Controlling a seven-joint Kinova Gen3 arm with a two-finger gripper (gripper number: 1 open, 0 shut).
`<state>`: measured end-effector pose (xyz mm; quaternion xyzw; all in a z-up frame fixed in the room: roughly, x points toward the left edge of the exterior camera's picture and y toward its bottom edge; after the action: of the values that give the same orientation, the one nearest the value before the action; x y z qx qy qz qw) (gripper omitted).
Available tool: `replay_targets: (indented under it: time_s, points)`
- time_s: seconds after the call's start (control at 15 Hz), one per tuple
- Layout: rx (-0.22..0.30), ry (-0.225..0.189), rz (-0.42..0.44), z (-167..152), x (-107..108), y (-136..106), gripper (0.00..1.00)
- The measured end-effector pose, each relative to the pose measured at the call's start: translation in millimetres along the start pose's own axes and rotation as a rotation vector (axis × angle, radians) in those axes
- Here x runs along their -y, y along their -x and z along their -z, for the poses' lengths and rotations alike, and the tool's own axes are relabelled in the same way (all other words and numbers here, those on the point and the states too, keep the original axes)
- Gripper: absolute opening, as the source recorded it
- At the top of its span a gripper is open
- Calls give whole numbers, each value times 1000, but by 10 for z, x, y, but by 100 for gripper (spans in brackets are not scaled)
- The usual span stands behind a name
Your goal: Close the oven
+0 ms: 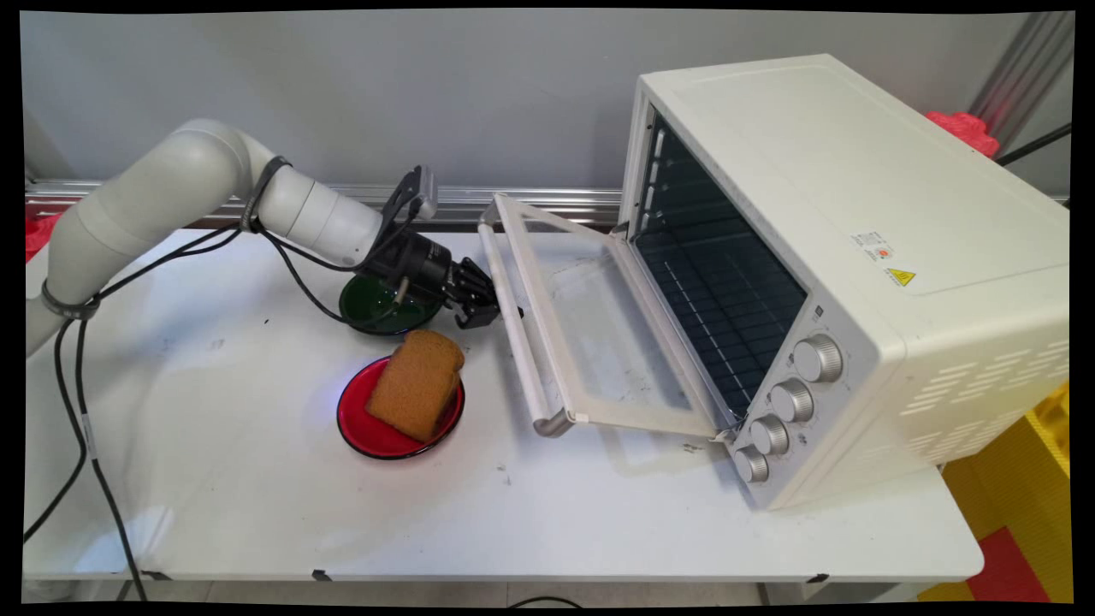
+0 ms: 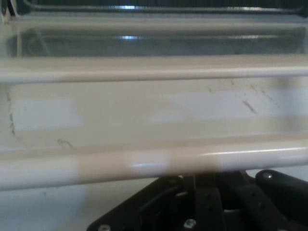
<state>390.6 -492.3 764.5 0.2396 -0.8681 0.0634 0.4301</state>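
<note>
The white arm (image 1: 171, 192) reached in low from the left, its wrist angled slightly downward toward the oven door's handle (image 1: 511, 321). The black gripper (image 1: 481, 301) sat just beside that handle, on its left.

The gripper (image 1: 486, 306) hides part of the green bowl (image 1: 376, 310), and in the hand view its fingertips are cut off behind the door handle (image 2: 154, 161). The bread (image 1: 417, 384) covers much of the red plate (image 1: 364, 432). The oven (image 1: 843, 257) interior stays dark beyond the racks.
</note>
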Motion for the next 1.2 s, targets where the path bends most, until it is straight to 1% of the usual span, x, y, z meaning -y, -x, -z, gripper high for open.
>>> replay_targets:
  time_s: [0.4,0.73,1.2]
  points:
    - [-48,-2,-5,31,13,-151,0]
    - [-85,6,-17,39,4,-304,0]
    - [-153,24,-54,-5,-31,-677,0]
